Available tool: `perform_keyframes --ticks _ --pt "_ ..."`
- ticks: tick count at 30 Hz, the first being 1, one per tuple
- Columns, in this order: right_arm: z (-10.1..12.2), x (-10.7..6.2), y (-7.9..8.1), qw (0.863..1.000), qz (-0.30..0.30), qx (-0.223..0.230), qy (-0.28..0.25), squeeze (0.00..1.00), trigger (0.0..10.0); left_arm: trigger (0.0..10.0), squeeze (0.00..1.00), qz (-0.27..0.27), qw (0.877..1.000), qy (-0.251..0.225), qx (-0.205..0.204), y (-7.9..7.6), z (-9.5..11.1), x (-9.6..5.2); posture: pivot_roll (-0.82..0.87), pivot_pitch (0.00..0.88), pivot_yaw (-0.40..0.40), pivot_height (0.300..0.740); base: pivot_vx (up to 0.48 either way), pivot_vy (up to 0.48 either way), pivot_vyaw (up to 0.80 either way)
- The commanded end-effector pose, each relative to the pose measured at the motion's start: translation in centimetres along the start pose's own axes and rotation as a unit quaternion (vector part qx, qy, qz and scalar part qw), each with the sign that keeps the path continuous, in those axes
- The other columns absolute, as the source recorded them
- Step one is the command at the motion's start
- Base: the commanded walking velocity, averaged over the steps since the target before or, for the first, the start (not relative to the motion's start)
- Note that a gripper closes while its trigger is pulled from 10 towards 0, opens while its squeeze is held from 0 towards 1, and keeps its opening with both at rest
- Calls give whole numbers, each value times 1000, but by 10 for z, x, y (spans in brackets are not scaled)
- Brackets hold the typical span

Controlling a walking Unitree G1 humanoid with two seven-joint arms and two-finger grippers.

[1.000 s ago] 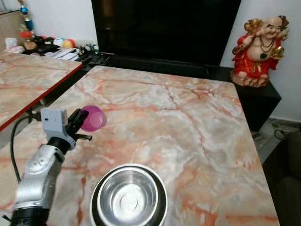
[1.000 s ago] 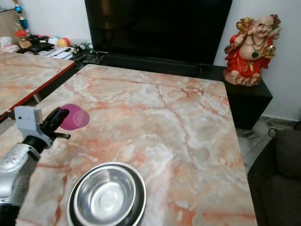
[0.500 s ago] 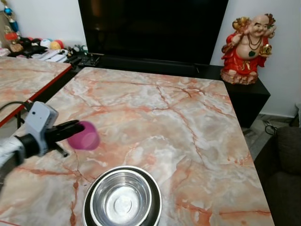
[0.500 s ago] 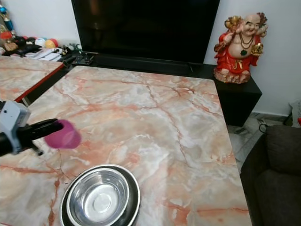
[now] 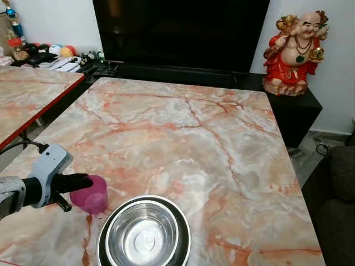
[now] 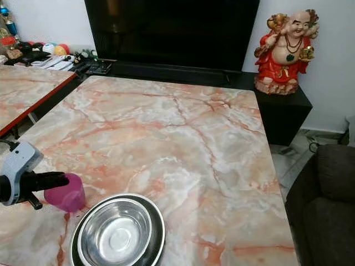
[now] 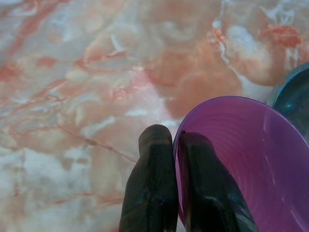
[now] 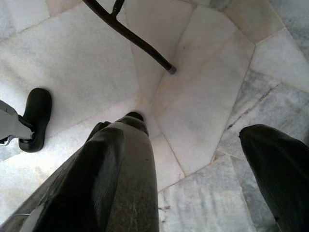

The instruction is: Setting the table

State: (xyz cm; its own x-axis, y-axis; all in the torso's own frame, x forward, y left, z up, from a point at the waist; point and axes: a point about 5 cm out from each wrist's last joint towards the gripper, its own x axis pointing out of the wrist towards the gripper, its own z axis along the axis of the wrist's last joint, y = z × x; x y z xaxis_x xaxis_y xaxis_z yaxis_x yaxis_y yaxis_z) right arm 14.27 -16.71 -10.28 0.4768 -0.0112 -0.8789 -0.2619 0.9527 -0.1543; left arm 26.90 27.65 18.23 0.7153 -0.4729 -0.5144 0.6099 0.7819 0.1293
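A translucent pink plastic cup (image 5: 92, 194) is held tilted just above the marble table (image 5: 183, 133), at its near left. My left gripper (image 5: 83, 182) is shut on the cup's rim, one finger inside and one outside, as the left wrist view shows at the pink cup (image 7: 241, 159) and the fingers (image 7: 150, 183). Just right of the cup sits a shiny steel bowl (image 5: 145, 233) on a dark plate, near the table's front edge. My right gripper (image 8: 198, 159) hangs open above the pale tiled floor, holding nothing.
A red and gold laughing Buddha statue (image 5: 294, 47) stands on a black cabinet at the back right, next to a large dark TV (image 5: 177, 27). A second marble table (image 5: 28, 100) lies at the left. A dark sofa (image 6: 327, 199) borders the right side.
My left gripper has lowered the pink cup toward the table beside the steel bowl. The camera has shifted slightly.
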Motion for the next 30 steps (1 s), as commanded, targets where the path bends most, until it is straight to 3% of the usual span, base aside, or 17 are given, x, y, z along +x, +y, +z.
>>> perform_keyframes --ticks 1,7,13,17,18,19,20,21,24,30 --pt "-12 -2 6 1000 10 -5 25 0 10000 10000 0 -3 1000 3 -1 -1 1 -2 43 69 21 740 0 0 0" --pt "-10 -1 5 1000 10 -5 25 0 10000 10000 0 -3 999 0 -40 -3 1 -1 42 71 20 740 0 0 0" --pt "-5 0 5 1000 9 -4 21 0 10000 10000 0 -5 999 3 -33 -4 0 0 39 69 19 740 0 0 0" --pt "-15 -2 7 1000 10 -5 27 0 10000 10000 0 -4 1000 1 -29 -5 -1 1 39 70 16 740 0 0 0" --pt "-17 -3 7 1000 10 -5 29 0 10000 10000 224 -5 1000 6 -24 -6 -3 1 37 69 16 740 0 0 0" --pt "-17 -3 7 1000 10 -5 29 0 10000 10000 224 -5 1000 6 -24 -6 -3 1 37 69 16 740 0 0 0" --pt "-18 -3 7 1000 10 -5 30 0 10000 10000 459 -6 1000 7 -25 -6 -4 1 37 70 15 740 0 0 0" --pt "-20 -3 6 999 10 -5 31 0 10000 10000 537 -7 1000 6 -27 -7 -4 1 38 69 14 740 0 0 0" --pt "-22 -4 5 999 9 -5 33 0 10000 10000 620 -7 1000 5 -28 -7 -4 1 37 70 14 740 0 0 0" --pt "-21 -4 3 999 8 -5 33 0 10000 10000 635 -3 1000 6 -25 -6 -5 1 34 72 14 740 0 0 0"
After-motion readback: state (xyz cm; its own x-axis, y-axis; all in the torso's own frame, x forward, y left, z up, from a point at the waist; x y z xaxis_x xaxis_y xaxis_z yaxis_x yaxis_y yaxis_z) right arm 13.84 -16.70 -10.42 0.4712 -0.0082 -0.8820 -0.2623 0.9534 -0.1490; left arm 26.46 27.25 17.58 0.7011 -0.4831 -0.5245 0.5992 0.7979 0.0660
